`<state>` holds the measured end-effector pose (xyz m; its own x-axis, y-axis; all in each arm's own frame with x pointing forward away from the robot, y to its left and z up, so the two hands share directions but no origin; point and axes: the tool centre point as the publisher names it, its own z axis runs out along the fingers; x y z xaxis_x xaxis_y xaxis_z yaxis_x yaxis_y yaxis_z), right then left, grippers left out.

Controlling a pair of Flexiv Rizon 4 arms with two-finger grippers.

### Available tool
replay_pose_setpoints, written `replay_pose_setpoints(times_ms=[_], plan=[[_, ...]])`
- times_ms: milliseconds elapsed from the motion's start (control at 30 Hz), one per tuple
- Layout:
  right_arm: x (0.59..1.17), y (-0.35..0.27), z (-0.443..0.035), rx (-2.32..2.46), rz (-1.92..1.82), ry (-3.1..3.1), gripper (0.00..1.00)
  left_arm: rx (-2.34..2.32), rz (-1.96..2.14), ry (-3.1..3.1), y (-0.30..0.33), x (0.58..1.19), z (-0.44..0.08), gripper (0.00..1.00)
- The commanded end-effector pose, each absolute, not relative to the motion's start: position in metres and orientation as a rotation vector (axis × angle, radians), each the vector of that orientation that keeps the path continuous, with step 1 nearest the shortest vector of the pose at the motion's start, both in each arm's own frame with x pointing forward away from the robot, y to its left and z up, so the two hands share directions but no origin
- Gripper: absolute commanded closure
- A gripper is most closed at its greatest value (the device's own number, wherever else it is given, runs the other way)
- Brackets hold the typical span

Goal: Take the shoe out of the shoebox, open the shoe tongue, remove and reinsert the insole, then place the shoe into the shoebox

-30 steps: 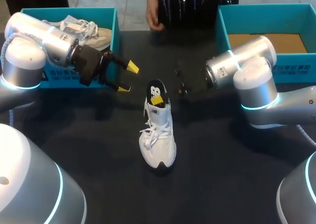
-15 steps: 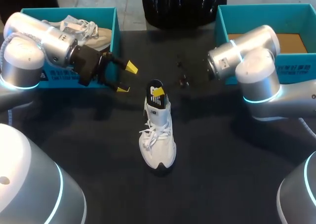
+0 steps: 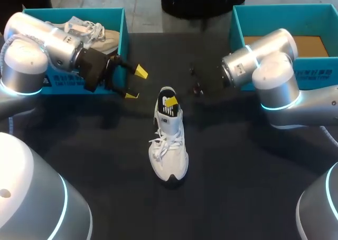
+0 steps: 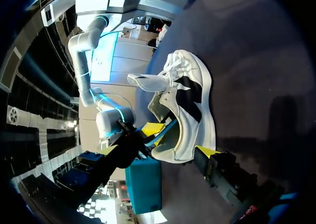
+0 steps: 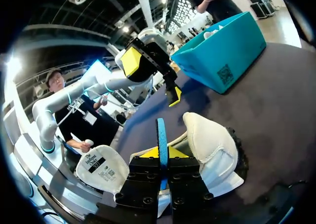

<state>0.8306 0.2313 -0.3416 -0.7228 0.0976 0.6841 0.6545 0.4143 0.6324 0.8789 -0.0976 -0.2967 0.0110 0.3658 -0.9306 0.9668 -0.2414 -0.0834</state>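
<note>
At the table's middle the shoe [image 3: 169,145] lies out of both boxes, heel to 12 o'clock and toe to 6. The right gripper [image 5: 161,156] is at the heel opening with its fingers drawn narrow on a thin blue strip. I take that strip for the insole [image 5: 161,128] seen edge-on. The tongue [image 5: 103,169] is folded out toward the toe. The left gripper [image 3: 135,83] hangs wide and empty at 10 o'clock of the shoe, touching nothing.

The step in hand looks like the insole work. To do it well, move the insole along the shoe's length, low and flat, so its front does not curl under the tongue. Nothing pins the shoe, so it may slide on the cloth. The left gripper would do well to steady the toe or the side before any firm push or pull. Let go only once the heel end lies flat.

Seen from above, the right gripper is lost against the dark table, and only one yellow tip shows at the heel. How deep the insole sits cannot be seen, nor whether it is coming out or going in. Some dark bits [image 3: 196,88] at 1 o'clock are too small to name. The right box [image 3: 285,7] sits at 2 o'clock, partly behind the arm. The left box [image 3: 74,10], at 10 o'clock, holds another shoe [image 3: 92,31].
</note>
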Motion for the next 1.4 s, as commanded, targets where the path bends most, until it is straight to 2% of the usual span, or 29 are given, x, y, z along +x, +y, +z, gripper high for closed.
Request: replay_pose_setpoints(times_ms=[33, 567, 667, 700, 867, 900, 1033, 1400], plan=[[0.822, 0.235, -0.346, -0.646, -1.293, -2.104, 1.00, 1.661, -1.225, 1.382, -0.098, 0.877, -0.298, 0.00], [0.809, 0.242, -0.350, -0.649, -1.240, -2.095, 1.00, 1.655, -1.234, 1.380, -0.098, 0.873, -0.297, 0.00], [0.813, 0.241, -0.345, -0.642, -1.243, -2.110, 0.93, 1.656, -1.232, 1.380, -0.098, 0.873, -0.296, 0.00], [0.814, 0.240, -0.344, -0.641, -1.247, -2.114, 0.85, 1.656, -1.232, 1.379, -0.098, 0.873, -0.295, 0.00], [0.818, 0.237, -0.337, -0.636, -1.257, -2.140, 0.76, 1.654, -1.229, 1.380, -0.099, 0.873, -0.295, 0.00], [0.818, 0.236, -0.336, -0.635, -1.259, -2.143, 0.69, 1.654, -1.229, 1.380, -0.099, 0.872, -0.295, 0.00], [0.820, 0.234, -0.334, -0.627, -1.258, -2.154, 0.65, 1.655, -1.230, 1.380, -0.100, 0.871, -0.296, 0.00], [0.832, 0.225, -0.320, -0.626, -1.281, -2.207, 0.65, 1.658, -1.230, 1.375, -0.103, 0.871, -0.296, 0.00]])
